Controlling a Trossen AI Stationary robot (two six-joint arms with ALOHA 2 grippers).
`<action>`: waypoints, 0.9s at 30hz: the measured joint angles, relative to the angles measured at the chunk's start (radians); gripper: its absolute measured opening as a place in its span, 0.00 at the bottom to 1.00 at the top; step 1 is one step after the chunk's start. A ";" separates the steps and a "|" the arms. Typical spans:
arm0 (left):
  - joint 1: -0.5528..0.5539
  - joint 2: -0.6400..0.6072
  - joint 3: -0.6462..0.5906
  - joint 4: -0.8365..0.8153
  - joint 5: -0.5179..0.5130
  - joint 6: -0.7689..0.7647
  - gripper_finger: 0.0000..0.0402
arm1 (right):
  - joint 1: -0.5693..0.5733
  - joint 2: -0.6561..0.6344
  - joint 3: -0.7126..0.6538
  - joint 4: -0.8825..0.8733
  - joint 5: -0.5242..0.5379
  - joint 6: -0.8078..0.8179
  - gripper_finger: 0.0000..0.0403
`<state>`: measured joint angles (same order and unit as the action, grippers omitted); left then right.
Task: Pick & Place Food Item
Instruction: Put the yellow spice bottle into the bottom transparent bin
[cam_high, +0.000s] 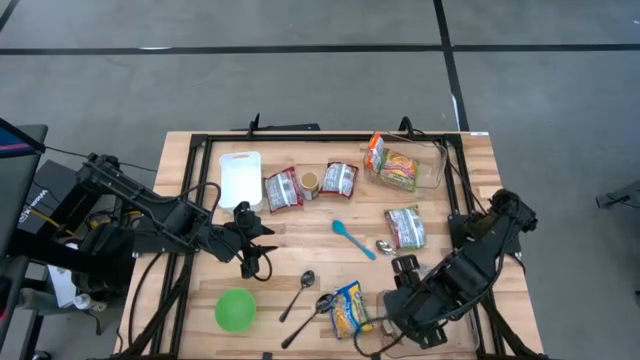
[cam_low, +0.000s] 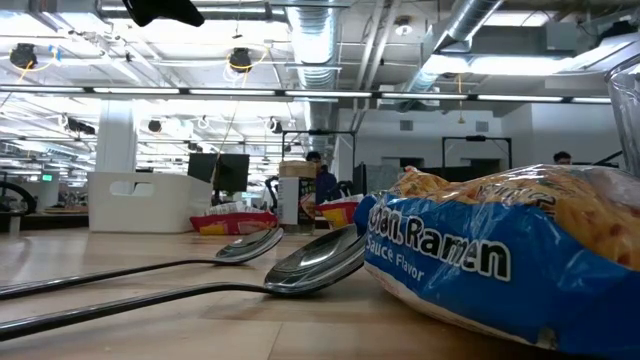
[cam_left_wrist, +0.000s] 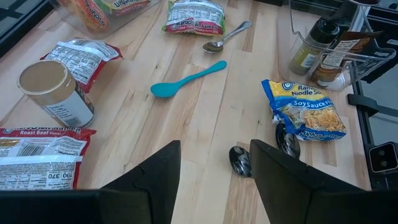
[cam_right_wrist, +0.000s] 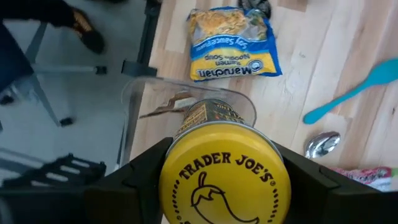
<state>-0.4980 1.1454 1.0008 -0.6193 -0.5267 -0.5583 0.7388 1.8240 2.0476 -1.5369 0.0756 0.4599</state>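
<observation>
though half hidden, yellow-lidded jar (cam_right_wrist: 224, 180) between right jaws; left jaws half open, empty.

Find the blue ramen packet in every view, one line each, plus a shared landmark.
High view: blue ramen packet, front edge, near the right gripper.
Low view: close, right side.
Left wrist view: right of centre.
Right wrist view: top centre.
Landmark: metal spoons beside it.

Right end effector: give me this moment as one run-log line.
right end effector: shut on spice jar | above clear container | left end effector: open, empty
</observation>
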 joint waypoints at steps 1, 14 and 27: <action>0.000 0.000 0.000 0.000 0.000 0.000 0.46 | 0.007 0.000 0.000 -0.001 -0.001 -0.018 0.55; 0.000 0.000 0.000 0.000 0.000 0.000 0.46 | 0.137 0.000 -0.001 -0.035 -0.009 -0.297 0.55; 0.000 0.000 0.000 0.000 0.000 0.000 0.46 | 0.204 0.000 -0.008 -0.034 -0.032 -0.215 0.54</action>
<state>-0.4977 1.1453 1.0008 -0.6196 -0.5267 -0.5580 0.9424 1.8244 2.0399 -1.5711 0.0439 0.2449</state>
